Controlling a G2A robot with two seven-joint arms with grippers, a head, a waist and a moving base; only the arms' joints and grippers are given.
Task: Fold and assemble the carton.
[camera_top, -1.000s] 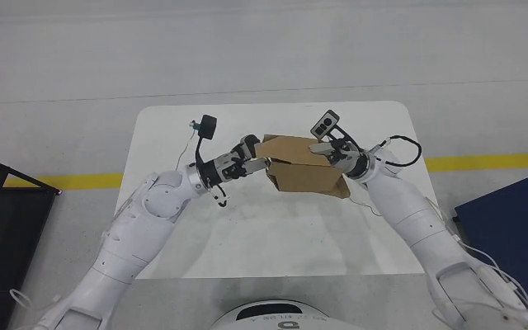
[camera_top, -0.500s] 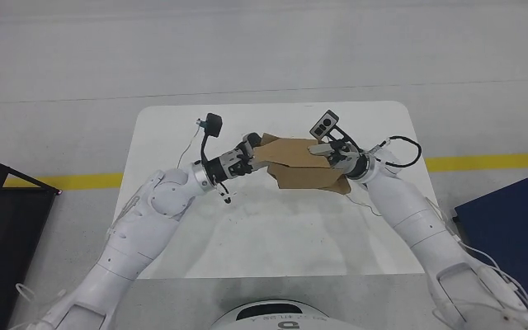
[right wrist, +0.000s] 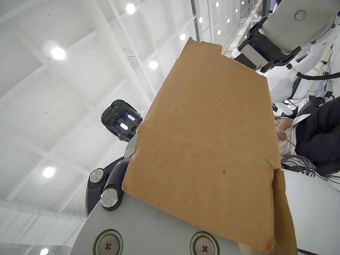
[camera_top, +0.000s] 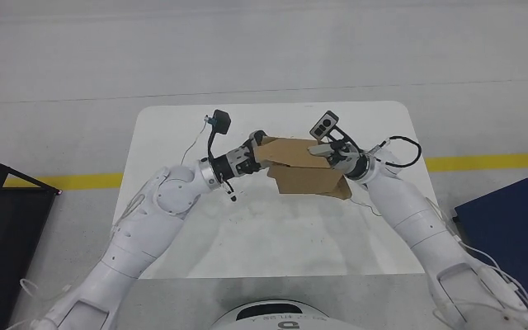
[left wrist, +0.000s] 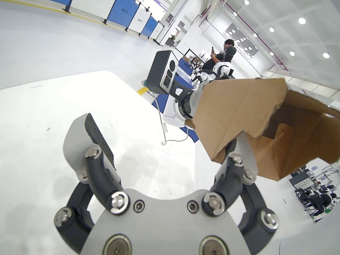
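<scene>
A brown cardboard carton (camera_top: 307, 167) is held up over the far middle of the white table (camera_top: 247, 239), partly formed, with its open end (left wrist: 300, 139) facing my left gripper. My left gripper (camera_top: 257, 153) stands open at that end. One of its fingers (left wrist: 243, 149) lies against the end flap (left wrist: 236, 112), while the ribbed finger (left wrist: 98, 139) is free over the table. My right gripper (camera_top: 323, 152) is at the carton's right end, shut on the top panel (right wrist: 212, 139), which hides its fingertips in the right wrist view.
A thin white cable (left wrist: 163, 131) trails on the table near the far edge. There is bare tabletop in front of the carton and to both sides. A dark stand (camera_top: 16, 214) is on the floor at left and a blue panel (camera_top: 495, 214) at right.
My left gripper has moved in toward the carton and pressed against the end flap. The carton has shifted slightly; the right arm has kept still.
</scene>
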